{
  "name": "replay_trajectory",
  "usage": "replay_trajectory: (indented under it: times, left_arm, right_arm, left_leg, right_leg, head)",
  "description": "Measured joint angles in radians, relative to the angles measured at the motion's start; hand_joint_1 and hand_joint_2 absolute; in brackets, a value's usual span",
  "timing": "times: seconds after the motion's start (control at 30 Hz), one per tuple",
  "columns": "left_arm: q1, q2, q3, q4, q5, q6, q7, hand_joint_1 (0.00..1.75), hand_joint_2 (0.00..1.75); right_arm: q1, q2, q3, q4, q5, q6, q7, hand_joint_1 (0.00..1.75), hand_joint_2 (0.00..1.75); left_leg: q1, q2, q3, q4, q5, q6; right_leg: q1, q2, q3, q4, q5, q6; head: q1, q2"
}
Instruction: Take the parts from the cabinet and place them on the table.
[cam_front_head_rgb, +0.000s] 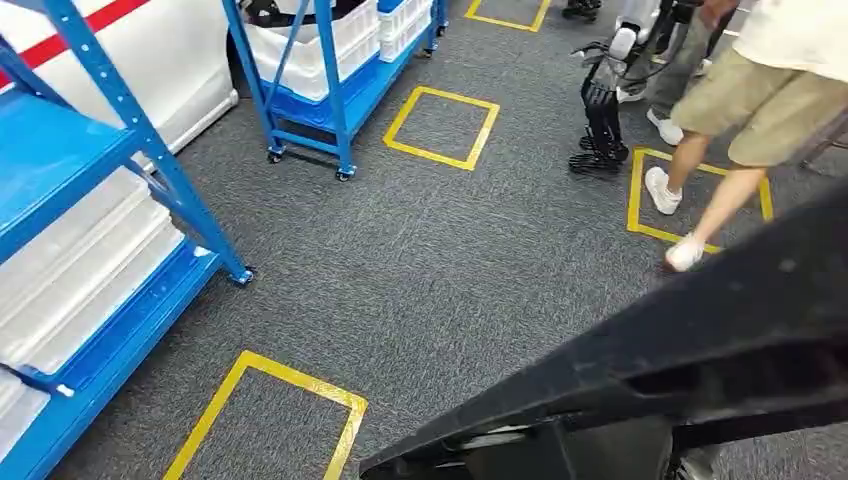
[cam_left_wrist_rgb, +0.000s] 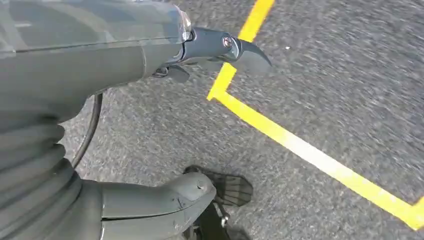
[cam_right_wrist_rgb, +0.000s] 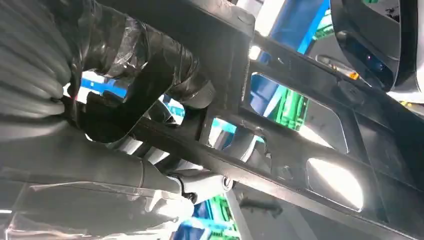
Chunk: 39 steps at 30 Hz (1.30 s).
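A large black plastic frame part (cam_front_head_rgb: 720, 340) slants across the lower right of the head view. Up close, the part (cam_right_wrist_rgb: 300, 150) shows ribs and cut-out windows, and my right hand (cam_right_wrist_rgb: 150, 85) grips one of its bars with dark fingers wrapped around it. My left hand (cam_left_wrist_rgb: 100, 65) hangs over the grey carpet and holds nothing. Its dark fingers (cam_left_wrist_rgb: 250, 52) stand well apart from the grey thumb (cam_left_wrist_rgb: 165, 200). The blue cabinet (cam_front_head_rgb: 60, 160) stands at the left with white bins (cam_front_head_rgb: 70, 270) on its lower shelf.
A second blue wheeled rack (cam_front_head_rgb: 330, 60) with white bins stands at the back. Yellow tape squares (cam_front_head_rgb: 440, 125) mark the carpet. A person (cam_front_head_rgb: 770, 110) in shorts walks at the upper right, beside another robot's dark legs (cam_front_head_rgb: 603, 110).
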Motion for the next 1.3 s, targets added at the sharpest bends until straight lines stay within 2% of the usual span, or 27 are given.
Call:
replay_trajectory:
  times: [0.13,0.17,0.2,0.23,0.3,0.33,0.37,0.4,0.47,0.5,0.53,0.63,0.67,0.7,0.73,0.8,0.83,0.87,0.93,0.97,1.0,1.03,1.13,1.17,1.23,1.27,1.3]
  left_arm:
    - [-0.007,-0.004,0.000,0.000,-0.004,0.024,-0.007,0.00,1.75]
    - [-0.011,-0.004,0.000,0.000,-0.005,0.027,-0.008,0.00,1.75]
    - [-0.012,-0.007,0.000,0.000,-0.011,0.028,-0.010,0.00,1.75]
    - [-0.010,-0.008,0.000,0.000,-0.011,0.030,-0.014,0.00,1.75]
    - [-0.002,-0.010,0.002,0.000,-0.013,0.033,-0.027,0.00,1.75]
    - [0.000,-0.011,0.003,0.000,-0.013,0.030,-0.034,0.00,1.75]
    - [0.001,-0.014,0.003,0.000,-0.014,0.022,-0.038,0.00,1.75]
    - [0.000,-0.017,0.004,0.000,-0.014,0.013,-0.038,0.00,1.75]
    - [0.001,-0.020,0.005,0.000,-0.019,-0.003,-0.027,0.00,1.75]
    - [0.002,-0.024,0.006,0.000,-0.021,-0.005,-0.019,0.00,1.75]
    - [0.006,-0.026,0.007,0.001,-0.021,-0.008,-0.015,0.00,1.75]
    - [0.008,-0.030,0.008,0.001,-0.022,-0.018,-0.009,0.00,1.75]
    - [0.006,-0.035,0.008,0.001,-0.023,-0.025,-0.013,0.00,1.75]
    - [0.003,-0.037,0.008,0.001,-0.026,-0.035,-0.021,0.00,1.75]
    - [0.002,-0.042,0.008,0.001,-0.027,-0.040,-0.028,0.00,1.75]
    - [0.002,-0.047,0.008,0.001,-0.032,-0.032,-0.032,0.00,1.75]
    - [0.001,-0.048,0.008,0.001,-0.033,-0.023,-0.028,0.00,1.75]
    - [-0.003,-0.048,0.008,0.001,-0.033,-0.017,-0.025,0.00,1.75]
    - [-0.011,-0.049,0.010,0.001,-0.031,-0.010,-0.021,0.00,1.75]
    - [-0.014,-0.051,0.012,0.001,-0.031,-0.009,-0.019,0.00,1.75]
    - [-0.014,-0.053,0.016,0.001,-0.028,-0.008,-0.019,0.00,1.75]
    - [-0.012,-0.057,0.020,0.001,-0.024,-0.007,-0.019,0.00,1.75]
    - [-0.011,-0.063,0.024,0.001,-0.021,-0.006,-0.019,0.00,1.75]
    - [-0.015,-0.065,0.025,0.001,-0.021,-0.006,-0.021,0.00,1.75]
    - [-0.015,-0.069,0.027,0.001,-0.022,-0.006,-0.026,0.00,1.75]
    - [-0.012,-0.070,0.029,0.001,-0.021,-0.005,-0.027,0.00,1.75]
    - [-0.009,-0.071,0.031,0.001,-0.022,-0.003,-0.027,0.00,1.75]
  right_arm:
    - [-0.001,0.000,0.000,-0.002,0.003,0.000,0.000,1.75,1.75]
    - [0.000,0.000,0.000,-0.005,0.004,0.000,0.000,1.75,1.75]
    - [-0.006,0.000,0.000,-0.006,0.004,0.001,-0.001,1.75,1.75]
    - [-0.012,0.000,0.000,-0.006,0.002,0.002,0.000,1.75,1.75]
    - [-0.013,0.000,0.000,-0.005,0.001,0.002,-0.001,1.75,1.75]
    - [-0.013,0.000,0.000,-0.001,0.002,0.002,0.000,1.75,1.75]
    - [-0.013,-0.002,0.000,0.003,0.004,0.002,0.000,1.75,1.75]
    - [-0.013,-0.002,0.000,0.005,0.005,0.000,0.000,1.75,1.75]
    - [-0.010,-0.006,0.002,0.013,0.008,-0.008,0.000,1.75,1.75]
    - [-0.004,-0.011,0.006,0.019,0.010,-0.013,0.000,1.75,1.75]
    - [0.003,-0.018,0.009,0.027,0.013,-0.018,0.000,1.75,1.75]
    - [0.024,-0.044,0.014,0.045,0.024,-0.022,0.003,1.75,1.75]
    - [0.025,-0.052,0.016,0.051,0.024,-0.025,0.013,1.75,1.75]
    - [0.020,-0.061,0.017,0.060,0.024,-0.029,0.031,1.75,1.75]
    - [0.011,-0.071,0.021,0.076,0.024,-0.032,0.045,1.75,1.75]
    - [-0.006,-0.077,0.027,0.110,0.024,-0.053,0.064,1.75,1.75]
    - [-0.019,-0.077,0.030,0.124,0.024,-0.073,0.075,1.75,1.75]
    - [-0.033,-0.077,0.035,0.133,0.023,-0.089,0.081,1.75,1.75]
    - [-0.047,-0.079,0.040,0.142,0.016,-0.115,0.087,1.75,1.75]
    - [-0.050,-0.080,0.041,0.142,0.013,-0.121,0.087,1.75,1.75]
    - [-0.052,-0.081,0.041,0.141,0.013,-0.125,0.086,1.75,1.75]
    - [-0.056,-0.084,0.042,0.140,0.012,-0.127,0.083,1.75,1.75]
    - [-0.046,-0.091,0.047,0.124,0.013,-0.127,0.073,1.75,1.75]
    - [-0.043,-0.093,0.049,0.117,0.014,-0.125,0.070,1.75,1.75]
    - [-0.039,-0.095,0.058,0.109,0.017,-0.124,0.066,1.75,1.75]
    - [-0.038,-0.095,0.064,0.108,0.018,-0.125,0.064,1.75,1.75]
    - [-0.033,-0.095,0.069,0.107,0.023,-0.126,0.060,1.75,1.75]
  left_leg:
    - [-0.002,0.041,0.007,-0.003,-0.005,-0.018]
    - [0.005,0.020,0.003,0.006,-0.020,-0.022]
    - [0.006,-0.035,-0.008,0.037,-0.041,-0.024]
    - [0.007,-0.066,-0.041,0.107,-0.081,-0.024]
    - [0.008,-0.082,-0.121,0.269,-0.146,-0.028]
    - [0.009,-0.082,-0.149,0.316,-0.151,-0.030]
    - [0.009,-0.082,-0.152,0.308,-0.127,-0.032]
    - [0.011,-0.084,-0.133,0.253,-0.082,-0.033]
    - [0.018,-0.106,-0.062,0.087,0.011,-0.036]
    - [0.026,-0.160,-0.042,0.040,0.014,-0.037]
    - [0.024,-0.179,-0.037,0.012,0.011,-0.034]
    - [0.014,-0.149,-0.037,0.019,0.017,-0.016]
    - [0.021,-0.135,-0.035,0.009,0.023,-0.005]
    - [0.018,-0.124,-0.033,0.008,0.024,-0.001]
    - [0.015,-0.109,-0.032,0.008,0.023,0.010]
    - [0.007,-0.080,-0.032,0.008,0.021,0.014]
    - [0.005,-0.065,-0.033,0.009,0.020,0.015]
    - [0.002,-0.051,-0.032,0.009,0.018,0.016]
    - [-0.001,-0.030,-0.027,0.009,0.015,0.016]
    - [-0.002,-0.020,-0.021,0.008,0.012,0.014]
    - [-0.001,-0.014,-0.014,0.004,0.009,0.012]
    - [-0.005,-0.004,-0.013,0.004,0.006,0.007]
    - [-0.005,0.031,-0.006,-0.003,0.003,-0.002]
    - [-0.009,0.037,0.002,-0.005,-0.003,-0.010]
    - [-0.001,-0.051,-0.021,0.059,-0.046,-0.016]
    - [0.000,-0.073,-0.060,0.138,-0.084,-0.017]
    - [0.001,-0.080,-0.101,0.219,-0.118,-0.020]
  right_leg:
    - [0.009,0.043,-0.012,-0.010,0.007,-0.023]
    - [-0.004,0.052,-0.002,-0.023,0.015,-0.033]
    - [-0.004,0.060,0.001,-0.029,0.017,-0.040]
    - [-0.003,0.068,0.000,-0.029,0.018,-0.046]
    - [-0.001,0.094,0.001,-0.028,0.017,-0.047]
    - [-0.001,0.108,0.000,-0.025,0.017,-0.047]
    - [-0.002,0.121,0.001,-0.023,0.016,-0.047]
    - [-0.003,0.135,0.001,-0.019,0.014,-0.045]
    - [-0.008,0.161,0.003,-0.011,0.009,-0.037]
    - [-0.010,0.170,0.000,-0.009,0.007,-0.032]
    - [-0.005,0.185,-0.008,-0.001,0.007,-0.025]
    - [-0.014,0.216,-0.019,-0.012,0.021,-0.004]
    - [-0.016,0.209,-0.022,-0.005,0.015,-0.001]
    - [-0.010,0.143,-0.031,0.020,-0.003,0.003]
    - [-0.010,0.107,-0.059,0.080,-0.038,0.009]
    - [-0.015,0.089,-0.139,0.239,-0.108,0.015]
    - [-0.016,0.087,-0.169,0.295,-0.123,0.015]
    - [-0.017,0.087,-0.175,0.304,-0.112,0.014]
    - [-0.015,0.082,-0.117,0.195,-0.041,0.006]
    - [-0.009,0.065,-0.063,0.098,0.003,-0.003]
    - [0.005,0.011,-0.016,0.014,0.024,-0.016]
    - [0.021,-0.018,-0.005,-0.013,0.010,-0.022]
    - [0.024,0.018,-0.013,-0.015,0.011,-0.029]
    - [0.016,0.032,-0.002,-0.032,0.018,-0.037]
    - [0.006,0.051,0.014,-0.050,0.025,-0.048]
    - [0.006,0.064,0.014,-0.049,0.025,-0.049]
    - [0.006,0.078,0.014,-0.048,0.024,-0.050]
  head:
    - [0.000,0.000]
    - [0.000,0.000]
    - [0.000,0.000]
    - [-0.001,0.000]
    - [-0.001,0.000]
    - [-0.001,0.000]
    - [-0.001,0.000]
    - [-0.001,0.000]
    - [-0.001,0.000]
    - [-0.001,0.000]
    - [0.000,0.000]
    - [-0.001,0.000]
    - [-0.001,0.000]
    - [0.000,0.000]
    - [-0.001,0.000]
    - [0.000,0.000]
    - [0.000,0.000]
    - [0.000,0.000]
    - [0.000,0.000]
    - [0.000,0.000]
    - [0.000,0.000]
    - [0.000,0.000]
    - [0.000,0.000]
    - [-0.001,0.000]
    - [-0.002,0.000]
    - [-0.002,0.000]
    - [-0.002,0.000]
